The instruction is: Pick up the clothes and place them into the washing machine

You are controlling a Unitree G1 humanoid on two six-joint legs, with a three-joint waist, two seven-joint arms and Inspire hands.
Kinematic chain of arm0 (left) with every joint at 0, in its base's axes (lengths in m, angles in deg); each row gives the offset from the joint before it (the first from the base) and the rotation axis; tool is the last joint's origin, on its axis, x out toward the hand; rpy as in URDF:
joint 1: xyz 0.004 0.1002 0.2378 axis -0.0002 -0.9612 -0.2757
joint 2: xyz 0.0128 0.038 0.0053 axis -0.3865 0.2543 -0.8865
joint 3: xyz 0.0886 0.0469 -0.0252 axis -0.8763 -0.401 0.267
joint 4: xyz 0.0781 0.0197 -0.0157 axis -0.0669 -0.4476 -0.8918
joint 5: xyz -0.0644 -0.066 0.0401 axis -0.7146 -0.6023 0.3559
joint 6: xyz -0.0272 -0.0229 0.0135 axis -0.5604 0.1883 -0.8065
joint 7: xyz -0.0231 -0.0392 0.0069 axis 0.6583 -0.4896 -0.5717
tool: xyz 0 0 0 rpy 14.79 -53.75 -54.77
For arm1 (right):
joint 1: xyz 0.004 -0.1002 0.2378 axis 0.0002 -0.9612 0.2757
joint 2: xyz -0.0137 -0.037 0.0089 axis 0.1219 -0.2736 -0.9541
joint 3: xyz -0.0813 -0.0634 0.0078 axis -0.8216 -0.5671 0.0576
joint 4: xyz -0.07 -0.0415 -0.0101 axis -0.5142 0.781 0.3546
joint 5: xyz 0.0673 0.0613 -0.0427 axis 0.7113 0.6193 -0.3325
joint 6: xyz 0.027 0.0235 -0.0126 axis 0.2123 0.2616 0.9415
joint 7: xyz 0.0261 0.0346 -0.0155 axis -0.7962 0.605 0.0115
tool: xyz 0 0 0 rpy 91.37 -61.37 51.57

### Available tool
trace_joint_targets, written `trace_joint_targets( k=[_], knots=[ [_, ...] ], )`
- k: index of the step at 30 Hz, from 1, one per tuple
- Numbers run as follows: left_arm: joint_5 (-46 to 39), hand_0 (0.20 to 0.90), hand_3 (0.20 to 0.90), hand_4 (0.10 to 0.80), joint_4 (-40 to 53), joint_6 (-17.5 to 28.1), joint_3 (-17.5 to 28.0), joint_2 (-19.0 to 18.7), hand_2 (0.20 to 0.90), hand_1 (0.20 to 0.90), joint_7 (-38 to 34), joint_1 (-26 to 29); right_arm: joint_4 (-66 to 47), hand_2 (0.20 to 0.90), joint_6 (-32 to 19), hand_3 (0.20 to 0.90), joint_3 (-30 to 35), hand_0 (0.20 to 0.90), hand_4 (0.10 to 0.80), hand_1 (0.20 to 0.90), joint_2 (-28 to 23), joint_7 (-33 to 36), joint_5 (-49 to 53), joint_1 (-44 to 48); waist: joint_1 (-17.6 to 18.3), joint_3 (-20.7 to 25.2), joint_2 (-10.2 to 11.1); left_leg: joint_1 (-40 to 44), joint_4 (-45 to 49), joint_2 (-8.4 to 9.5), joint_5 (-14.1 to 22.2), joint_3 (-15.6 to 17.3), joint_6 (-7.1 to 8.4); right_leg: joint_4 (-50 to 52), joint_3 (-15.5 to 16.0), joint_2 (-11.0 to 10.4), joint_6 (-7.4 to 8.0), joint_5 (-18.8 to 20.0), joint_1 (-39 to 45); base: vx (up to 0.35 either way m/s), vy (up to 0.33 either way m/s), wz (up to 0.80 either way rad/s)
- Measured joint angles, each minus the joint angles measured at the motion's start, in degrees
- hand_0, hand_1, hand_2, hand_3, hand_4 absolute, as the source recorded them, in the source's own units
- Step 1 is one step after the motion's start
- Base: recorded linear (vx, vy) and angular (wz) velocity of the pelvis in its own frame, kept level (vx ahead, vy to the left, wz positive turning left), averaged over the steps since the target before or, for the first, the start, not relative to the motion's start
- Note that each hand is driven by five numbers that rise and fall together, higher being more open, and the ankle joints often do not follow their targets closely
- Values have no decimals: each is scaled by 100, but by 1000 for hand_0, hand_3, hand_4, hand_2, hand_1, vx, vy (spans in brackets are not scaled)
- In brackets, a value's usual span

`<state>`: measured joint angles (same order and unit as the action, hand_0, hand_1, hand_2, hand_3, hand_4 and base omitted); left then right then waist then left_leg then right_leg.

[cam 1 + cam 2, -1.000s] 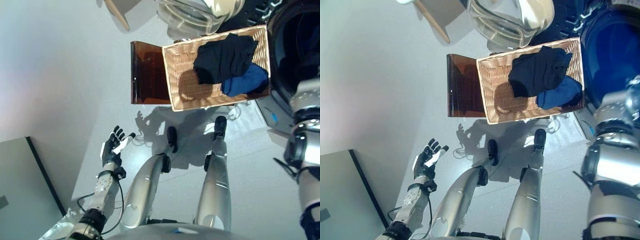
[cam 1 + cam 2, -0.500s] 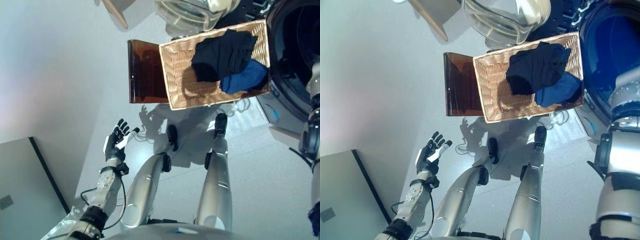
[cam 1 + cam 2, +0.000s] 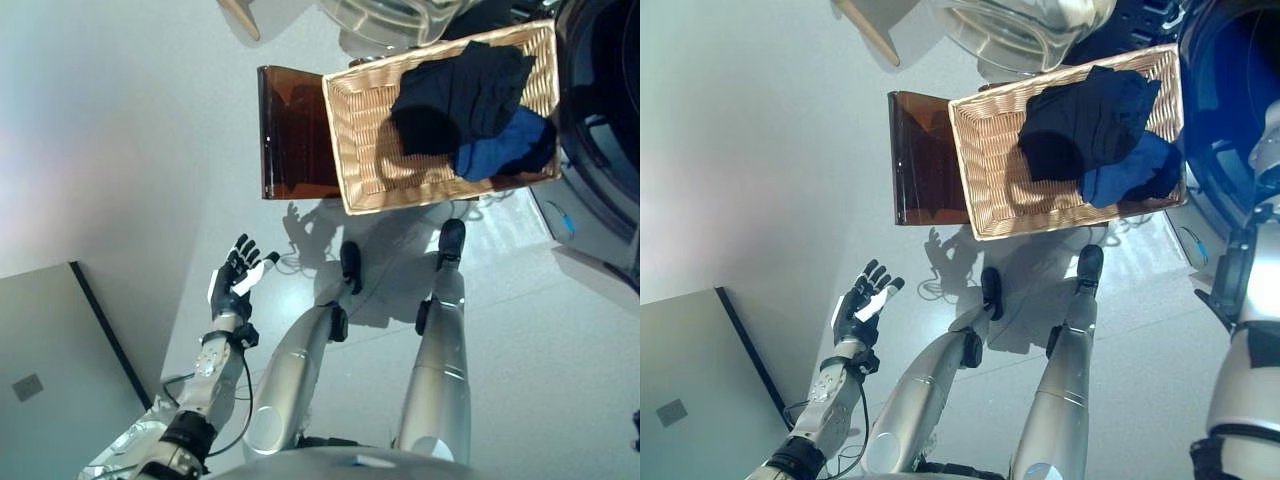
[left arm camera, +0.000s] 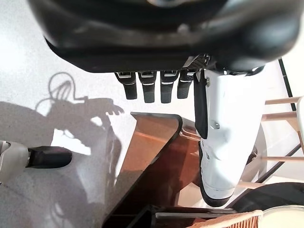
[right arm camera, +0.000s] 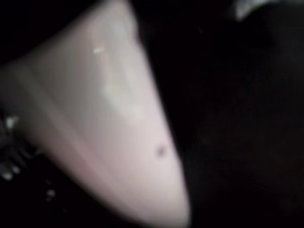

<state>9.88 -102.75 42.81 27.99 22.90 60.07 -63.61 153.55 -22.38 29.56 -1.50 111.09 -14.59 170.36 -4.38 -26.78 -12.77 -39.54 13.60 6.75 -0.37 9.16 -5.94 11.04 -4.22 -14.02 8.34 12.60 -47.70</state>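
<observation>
While the right robot hand [image 5: 118,118] is being hidden inside the washing machine [image 3: 1230,110], its fingers unreadable, black clothes [image 3: 1090,120] are still lying in the basket [image 3: 990,190]; the left robot hand [image 3: 236,285] is being held spread, empty.

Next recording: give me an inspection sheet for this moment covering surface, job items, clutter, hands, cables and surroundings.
Surface: pale glossy floor; no table in view.
Job's things: wicker basket on a brown stand; black garment on top of a blue garment, both at the basket's end nearest the washer drum, which is open.
Clutter: nothing seen.
Hands: left hand open, empty, away from the basket; right hand shows only its white thumb in a dark space, state cannot be told.
Cables: nothing seen besides the robot's own.
Surroundings: glass washer door swung open above the basket; wooden legs; grey panel at lower left.
</observation>
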Motion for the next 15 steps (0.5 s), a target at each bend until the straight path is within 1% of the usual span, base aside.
trace_joint_targets(
  k=[1,2,15],
  knots=[
    [0,900,900,800,0,0,0,0,900,900,0,0,1,543,0,543,2,543,545,543,0,3,3,4,-1,0,0,0,-1,0,-1,0,1,2,0,0,0,0,-2,0,0,0],
    [0,900,900,800,0,0,0,0,900,900,-3,0,4,900,0,900,4,900,800,900,0,9,7,5,0,0,-1,0,-3,0,-1,0,3,9,-1,0,-2,-1,-5,0,0,0],
    [-2,900,900,800,-2,-1,0,0,900,900,-43,1,165,900,0,900,5,900,800,900,0,26,12,95,3,0,-1,1,4,-2,-22,-8,-2,66,3,2,-13,-10,-16,0,0,0]
  ],
)
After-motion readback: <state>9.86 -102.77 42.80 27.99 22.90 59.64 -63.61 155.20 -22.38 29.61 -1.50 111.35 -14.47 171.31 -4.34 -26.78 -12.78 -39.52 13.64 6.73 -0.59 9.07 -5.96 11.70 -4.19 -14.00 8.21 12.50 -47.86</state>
